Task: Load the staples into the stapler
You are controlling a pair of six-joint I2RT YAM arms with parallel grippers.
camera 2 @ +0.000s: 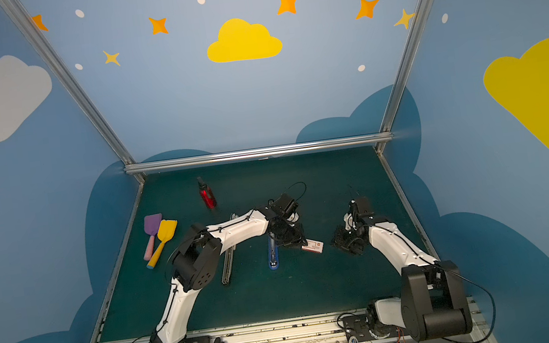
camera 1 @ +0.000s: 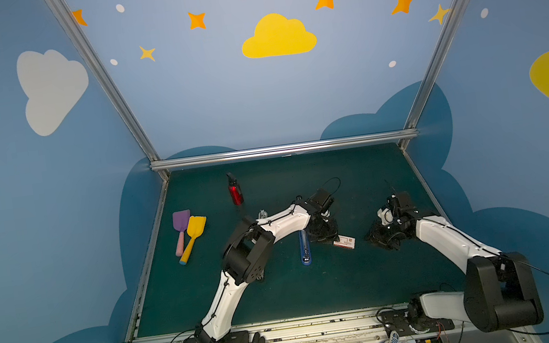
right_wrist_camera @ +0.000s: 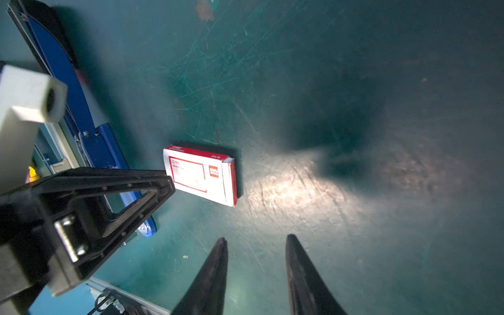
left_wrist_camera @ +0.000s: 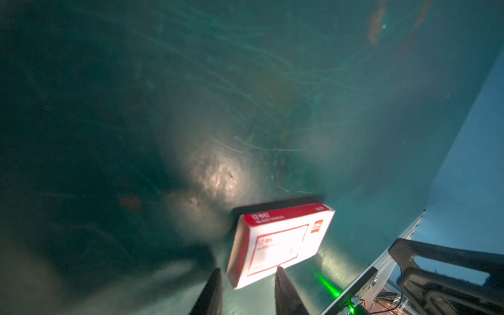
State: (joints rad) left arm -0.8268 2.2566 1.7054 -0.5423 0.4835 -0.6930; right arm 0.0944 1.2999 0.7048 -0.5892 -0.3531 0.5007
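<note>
Jaws of left gripper [left_wrist_camera: 248, 269] stand partly apart around a corner of the staples box [left_wrist_camera: 281, 240]; right gripper [right_wrist_camera: 257, 238] hangs part-open, empty.

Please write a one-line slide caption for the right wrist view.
Staple box flat on the green mat, blue stapler nearby, right tool open, not touching the box.

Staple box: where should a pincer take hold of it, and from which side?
Probably grip the staple box across its two long narrow sides, coming down from above. It lies flat on the green mat, label face up, so only those thin sides give opposing surfaces. The stapler lies off one short end, crowding that way in.
</note>
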